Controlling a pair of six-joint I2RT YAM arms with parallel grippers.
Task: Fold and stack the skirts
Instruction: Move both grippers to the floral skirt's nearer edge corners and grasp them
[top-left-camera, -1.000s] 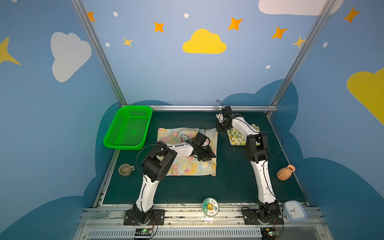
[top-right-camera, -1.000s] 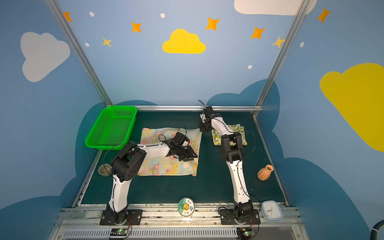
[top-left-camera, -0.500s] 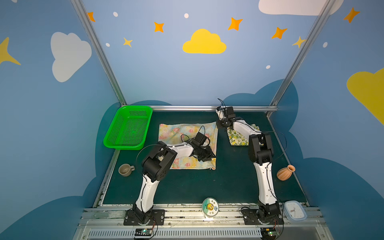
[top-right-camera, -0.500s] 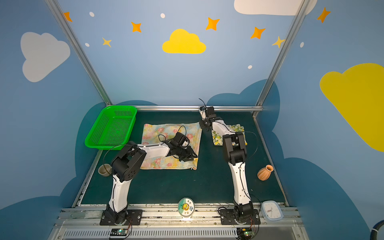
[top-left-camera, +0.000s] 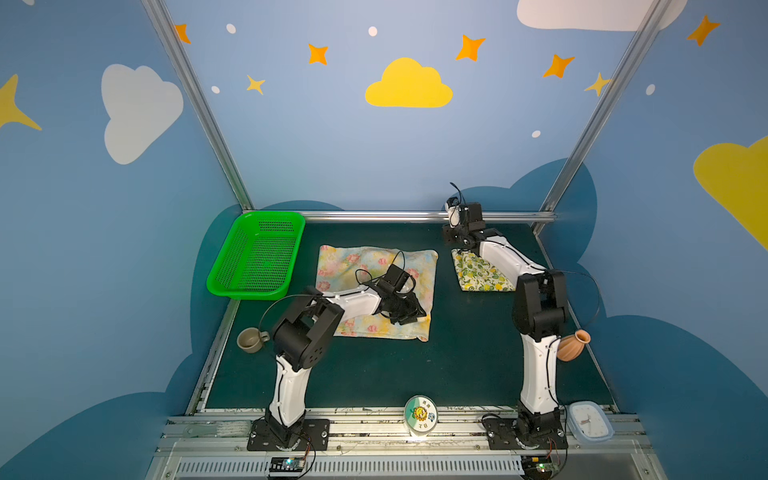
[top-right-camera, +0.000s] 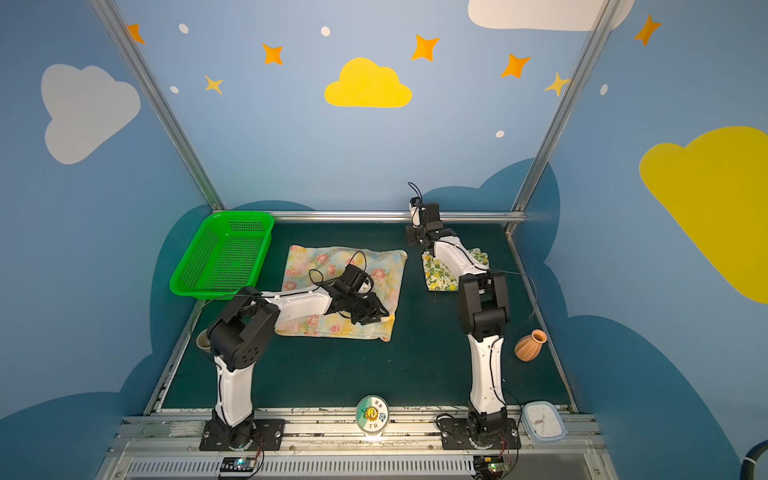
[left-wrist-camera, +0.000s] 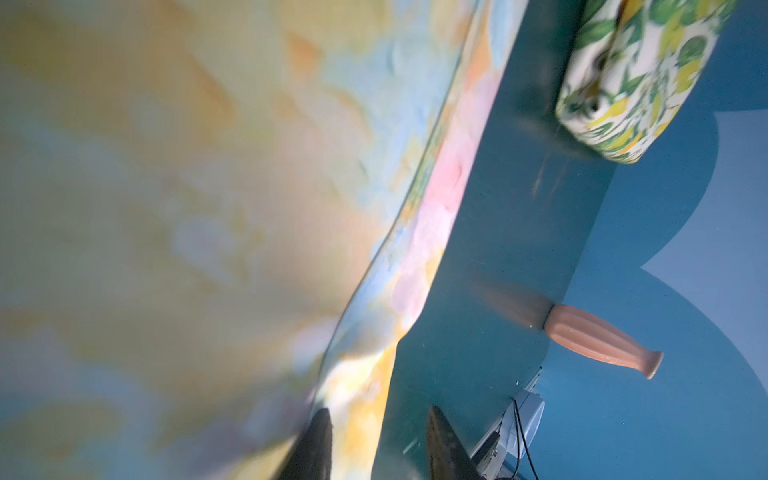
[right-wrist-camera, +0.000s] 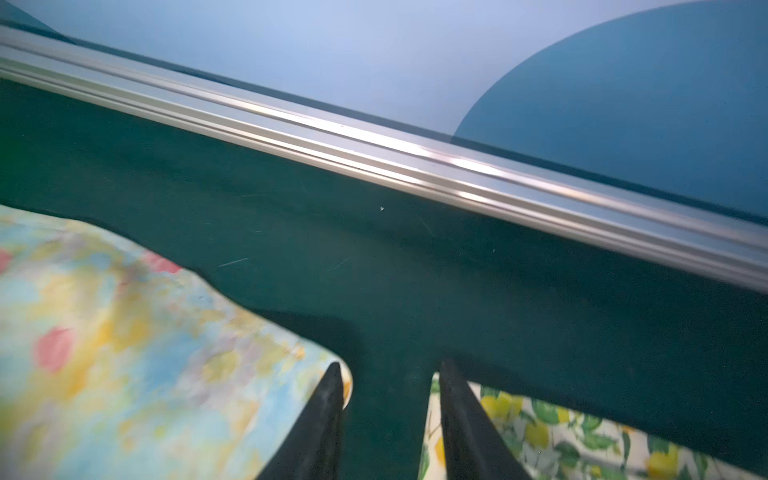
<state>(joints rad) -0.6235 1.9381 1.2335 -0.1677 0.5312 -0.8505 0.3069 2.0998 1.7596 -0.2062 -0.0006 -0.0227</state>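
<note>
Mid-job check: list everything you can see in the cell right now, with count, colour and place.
flower skirt: 1, pale yellow with pink flowers, spread at mat centre
lemon skirt: 1, cream with yellow lemons and green leaves, folded, far right, partly under the right arm
basket: 1, green mesh, far left corner
mug: 1, olive-brown, left edge
vase: 1, terracotta, right edge
round tin: 1, white and green, front rail, middle
clock: 1, pale blue, front right corner
mat: 1, dark green, tabletop
left gripper: 1, black, jaws apart at the flower skirt's edge
right gripper: 1, black, jaws apart, empty, between the skirts' far corners
</note>
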